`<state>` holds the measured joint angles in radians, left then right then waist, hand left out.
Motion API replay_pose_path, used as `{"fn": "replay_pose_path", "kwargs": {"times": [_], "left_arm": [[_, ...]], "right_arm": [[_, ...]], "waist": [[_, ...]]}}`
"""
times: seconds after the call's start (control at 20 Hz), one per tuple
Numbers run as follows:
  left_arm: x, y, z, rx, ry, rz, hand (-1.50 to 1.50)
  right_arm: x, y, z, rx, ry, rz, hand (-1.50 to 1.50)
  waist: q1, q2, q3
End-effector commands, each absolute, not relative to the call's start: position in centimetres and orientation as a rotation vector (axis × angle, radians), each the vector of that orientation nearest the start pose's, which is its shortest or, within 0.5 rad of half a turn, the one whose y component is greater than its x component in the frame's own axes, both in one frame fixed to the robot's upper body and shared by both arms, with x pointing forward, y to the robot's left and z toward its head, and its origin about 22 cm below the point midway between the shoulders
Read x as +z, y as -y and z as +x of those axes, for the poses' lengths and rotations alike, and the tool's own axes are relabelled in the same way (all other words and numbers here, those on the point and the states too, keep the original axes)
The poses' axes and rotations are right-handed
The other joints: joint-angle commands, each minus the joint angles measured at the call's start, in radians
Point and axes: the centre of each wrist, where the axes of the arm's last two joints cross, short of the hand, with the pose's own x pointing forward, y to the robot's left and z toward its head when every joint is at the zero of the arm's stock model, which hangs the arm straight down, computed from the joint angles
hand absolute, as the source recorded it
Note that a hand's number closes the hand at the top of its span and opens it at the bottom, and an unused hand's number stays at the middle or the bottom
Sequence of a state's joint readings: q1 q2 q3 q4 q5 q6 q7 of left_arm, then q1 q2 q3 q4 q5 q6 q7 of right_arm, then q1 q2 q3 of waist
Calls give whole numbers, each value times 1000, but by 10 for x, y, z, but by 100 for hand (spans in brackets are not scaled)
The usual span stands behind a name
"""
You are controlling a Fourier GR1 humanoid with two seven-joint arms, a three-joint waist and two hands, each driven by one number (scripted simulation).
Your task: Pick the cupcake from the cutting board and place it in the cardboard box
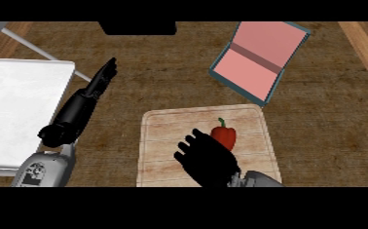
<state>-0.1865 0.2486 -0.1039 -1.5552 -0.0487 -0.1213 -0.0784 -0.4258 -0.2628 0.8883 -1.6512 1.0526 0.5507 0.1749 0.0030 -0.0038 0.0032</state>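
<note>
- The cutting board sits on the brown table down around 6 o'clock in the view, pale wood with rounded corners.
- What's on the board looks like a red bell pepper with a green stem, not a cupcake, so that's what I'm calling it. It's roughly in the middle of the board, stem pointing to 12 o'clock.
- The right hand comes up from the bottom edge over the board, at about 7 o'clock from the pepper. Fingers are slightly bent and spread, tips pointing toward 11 o'clock, and they aren't wrapped around anything. It overlaps the pepper's lower left side, but I honestly can't tell whether it touches it or just hangs above.
- The box is up at about 1 o'clock from the board, its near corner almost touching it in the view. It reads as pink inside with a teal rim, lying open and tilted, more like an open case than plain cardboard.
- The left hand is over at 9 o'clock, fingers straight and pointing up toward 1 o'clock, holding nothing, resting just beside the edge of a white surface.
- A dark block sits at the top edge around 11 o'clock.
</note>
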Motion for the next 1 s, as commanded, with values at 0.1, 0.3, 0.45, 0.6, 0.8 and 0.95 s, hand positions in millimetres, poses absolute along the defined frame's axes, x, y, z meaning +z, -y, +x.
{"fn": "replay_pose_path", "kwargs": {"times": [0.1, 0.3, 0.45, 0.6, 0.8, 0.95], "left_arm": [[66, -265, 284, -549, 1763, 109, 0], [59, -277, 295, -531, 1763, 98, 0], [72, -262, 297, -524, 1749, 110, 0], [64, -261, 289, -538, 1762, 76, 0], [67, -246, 292, -560, 1777, 47, 0], [72, -264, 297, -566, 1768, 52, 0]], "right_arm": [[50, 70, 211, 2233, 1495, -447, 150], [23, 47, 205, 2220, 1602, -474, 150], [38, 66, 227, 2190, 1675, -502, 150], [60, 13, 237, 1998, 1670, -469, 150], [58, 28, 281, 1682, 1531, -525, 150], [80, 9, 290, 1608, 1630, -587, 150]], "waist": [[2, 4, -3], [3, 7, -3], [0, 5, -3], [10, 7, -3], [63, 23, -2], [56, 13, -3]]}}
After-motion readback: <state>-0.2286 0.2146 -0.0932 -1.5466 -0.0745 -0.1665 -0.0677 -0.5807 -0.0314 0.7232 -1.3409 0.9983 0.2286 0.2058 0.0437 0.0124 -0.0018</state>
